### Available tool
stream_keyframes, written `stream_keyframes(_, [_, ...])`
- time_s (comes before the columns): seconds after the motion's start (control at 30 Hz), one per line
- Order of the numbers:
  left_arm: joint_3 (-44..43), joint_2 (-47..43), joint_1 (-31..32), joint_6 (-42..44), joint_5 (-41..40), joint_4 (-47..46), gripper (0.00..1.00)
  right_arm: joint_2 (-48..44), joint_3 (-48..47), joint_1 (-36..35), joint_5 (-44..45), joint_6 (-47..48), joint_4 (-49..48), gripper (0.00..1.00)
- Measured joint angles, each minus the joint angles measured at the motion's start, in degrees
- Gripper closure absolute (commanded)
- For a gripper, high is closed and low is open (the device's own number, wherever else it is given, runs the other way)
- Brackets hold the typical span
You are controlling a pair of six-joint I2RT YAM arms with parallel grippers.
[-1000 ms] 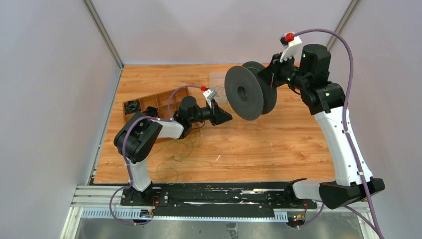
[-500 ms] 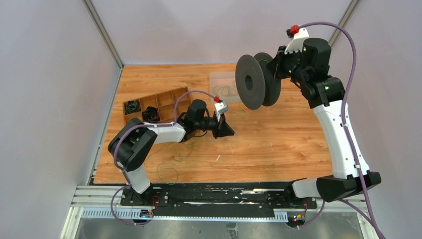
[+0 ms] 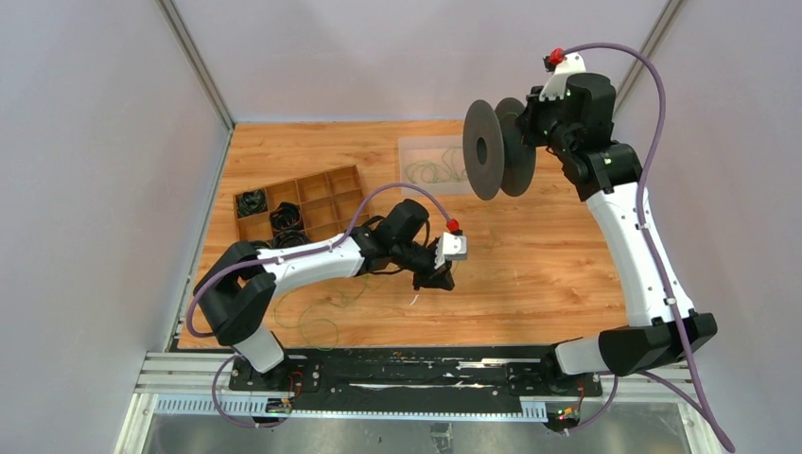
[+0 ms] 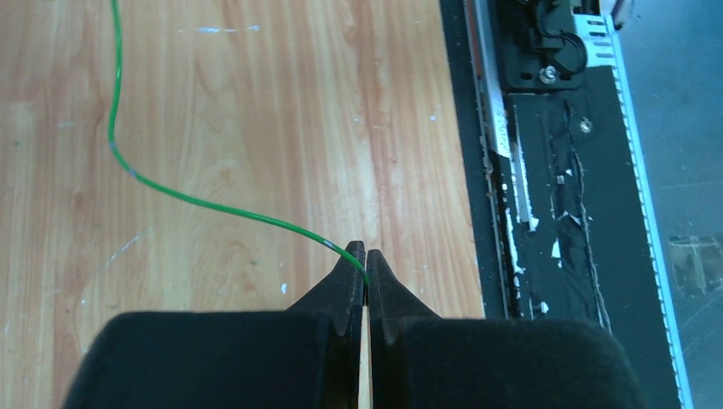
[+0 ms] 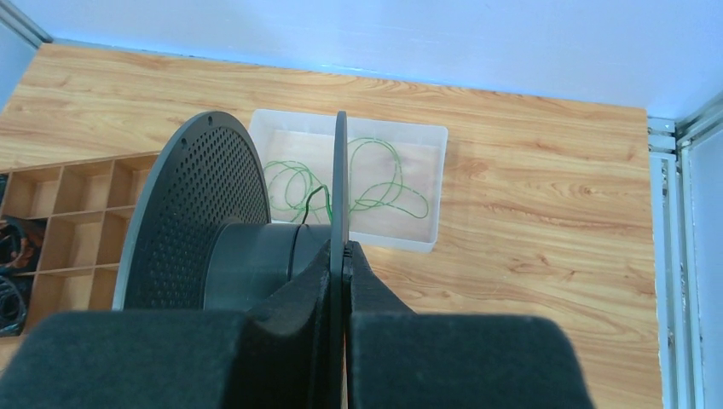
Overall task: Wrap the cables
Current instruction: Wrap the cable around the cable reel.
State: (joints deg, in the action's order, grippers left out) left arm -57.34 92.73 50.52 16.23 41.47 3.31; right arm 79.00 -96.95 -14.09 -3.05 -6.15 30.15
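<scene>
A: What's around the L arm?

B: Wooden divider box at the far left of the counter, w/ black cord bundles in a few of its left compartments. Clear plastic tray sits further back, near ctr. Black rail runs along the near edge. In the L wrist view it lies just right of the jaw tips.

A: Anything in the way?

B: Nothing btwn the L jaws and the counter. R arm is well apart, raised at the far right, w/ a black spool held in the air. From the top view the spool overlaps the tray's right end.

A: R jaws?

B: Clamped on the rim of the spool's near flange. Spool axis is roughly level, and the other flange is perforated.

A: And the cables?

B: Thin and green, in three spots. Some are coiled in loose loops inside the tray, beyond the spool in the R wrist view. More loops lie on the counter in front of the box, beside the L arm. One strand curves across the wood straight into the L jaw tips.

A: L jaws' state?

B: Pressed together, w/ that strand pinched btwn the tips, low over the counter toward its near edge.
</scene>
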Motion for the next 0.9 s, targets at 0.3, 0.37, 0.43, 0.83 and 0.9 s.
stream_keyframes(0.3, [-10.32, 0.0, 4.17, 9.9, -0.85, 18.62, 1.0, 0.39, 6.84, -0.04, 4.33, 3.52, -4.35, 0.99])
stream_keyframes(0.37, [-14.67, 0.0, 4.76, 11.63, -0.79, 23.23, 1.0, 0.39, 8.87, -0.04, 5.33, 4.57, -5.53, 0.99])
stream_keyframes(0.43, [-18.67, 0.0, 4.96, 12.83, -0.72, 26.34, 1.0, 0.39, 10.6, -0.07, 6.25, 5.46, -6.69, 0.99])
stream_keyframes(0.83, [-34.27, -0.07, 5.62, 11.19, 2.14, 33.35, 1.0, 0.42, 18.29, -1.25, 11.58, 9.88, -14.01, 0.99])
stream_keyframes(0.9, [-35.85, -0.04, 5.64, 10.01, 2.78, 33.62, 1.0, 0.42, 19.37, -1.64, 12.46, 10.78, -15.41, 0.99])
